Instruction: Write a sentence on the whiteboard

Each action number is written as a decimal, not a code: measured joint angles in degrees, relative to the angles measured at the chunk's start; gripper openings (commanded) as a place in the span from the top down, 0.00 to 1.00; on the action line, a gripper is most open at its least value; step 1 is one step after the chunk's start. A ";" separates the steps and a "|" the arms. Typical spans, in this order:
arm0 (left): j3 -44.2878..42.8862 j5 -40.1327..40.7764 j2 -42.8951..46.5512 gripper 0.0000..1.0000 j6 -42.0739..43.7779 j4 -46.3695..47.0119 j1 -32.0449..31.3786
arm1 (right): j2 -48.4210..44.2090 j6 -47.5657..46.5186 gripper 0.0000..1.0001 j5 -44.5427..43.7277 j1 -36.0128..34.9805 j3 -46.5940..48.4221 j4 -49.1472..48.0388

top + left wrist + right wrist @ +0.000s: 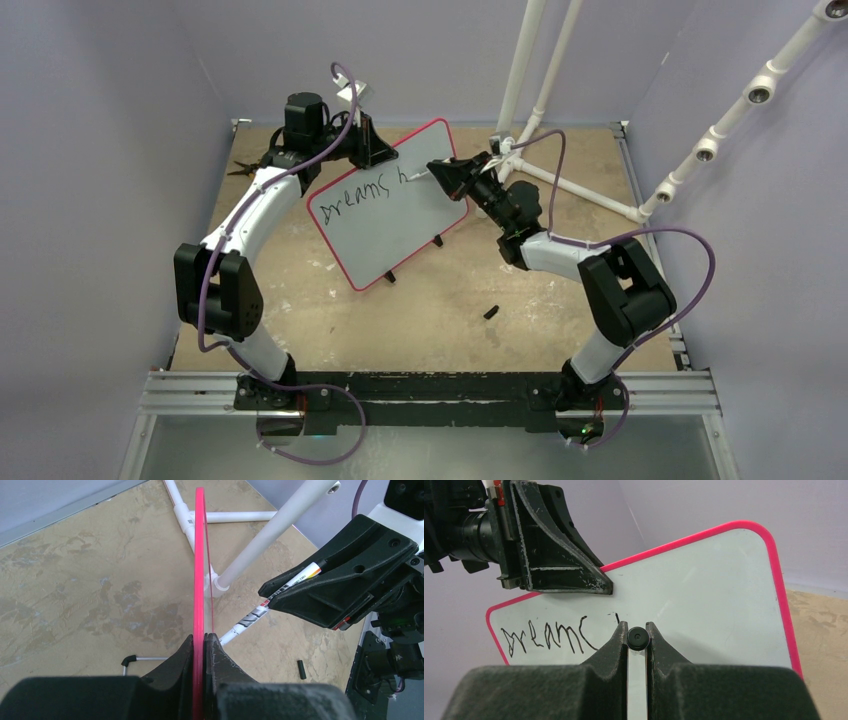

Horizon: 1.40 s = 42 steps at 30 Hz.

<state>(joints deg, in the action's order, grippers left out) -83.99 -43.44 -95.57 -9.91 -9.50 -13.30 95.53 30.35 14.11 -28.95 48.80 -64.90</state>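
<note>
The whiteboard (400,220) has a white face and a bright pink-red rim; the sentence (366,193) on it is black. The left gripper (200,641) and right gripper (637,630) are black, scuffed pale at the edges. The marker (252,616) is white with black print. The table (420,310) is mottled tan. The pipes (525,60) are white, the cables (711,262) purple.

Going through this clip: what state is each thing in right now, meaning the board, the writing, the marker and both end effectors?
whiteboard: tilted, top edge clamped.
sentence: unfinished; "Dreams" plus one starting stroke.
marker: gripped, pointing at the board face.
left end effector: shut on the whiteboard's rim.
right end effector: shut on the marker.
small black piece: loose on the table, possibly a cap.
</note>
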 measured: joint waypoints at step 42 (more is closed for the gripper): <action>0.00 -0.15 0.00 1.00 0.00 0.02 0.02 | -0.61 1.16 1.00 -4.35 -1.16 -1.68 -4.52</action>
<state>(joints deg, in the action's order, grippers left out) -83.99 -43.59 -95.57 -9.91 -9.47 -13.28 94.91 31.51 9.76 -30.11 47.11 -69.43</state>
